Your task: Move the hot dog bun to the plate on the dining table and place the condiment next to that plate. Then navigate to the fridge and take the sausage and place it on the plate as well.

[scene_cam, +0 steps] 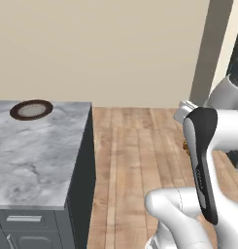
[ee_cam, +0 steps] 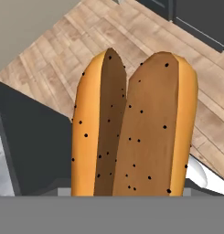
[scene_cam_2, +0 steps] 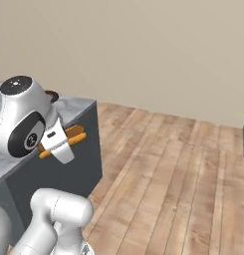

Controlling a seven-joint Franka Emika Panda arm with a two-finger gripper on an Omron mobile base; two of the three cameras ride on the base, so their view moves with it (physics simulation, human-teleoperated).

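The gripper is clamped on the bun, jaws set about half wide w/ the bread betw. them. From the hand cam the bun stands lengthwise, split down the middle, orange crust outside, brown speckled faces inside, black dots all over. In the right base view its ends poke out either side of the white hand, orange-brown, roughly level, a bit higher on the far end.

Landmark: the counter, grey marble top on dark cabinets. The bun hangs just off the counter's corner, over the dark side panel & the wood floor, not touching the top. The arm is folded up beside the counter, on the floor side, elbow joint high above the counter edge.

On the counter's far end, near the back wall, sits a plate: round, dark brown rim, pale centre, flat on the marble, well apart from the bun. The plate's edge peeks out behind the arm joint in the right base view. Drawer fronts w/ metal handles show on the counter's near face.
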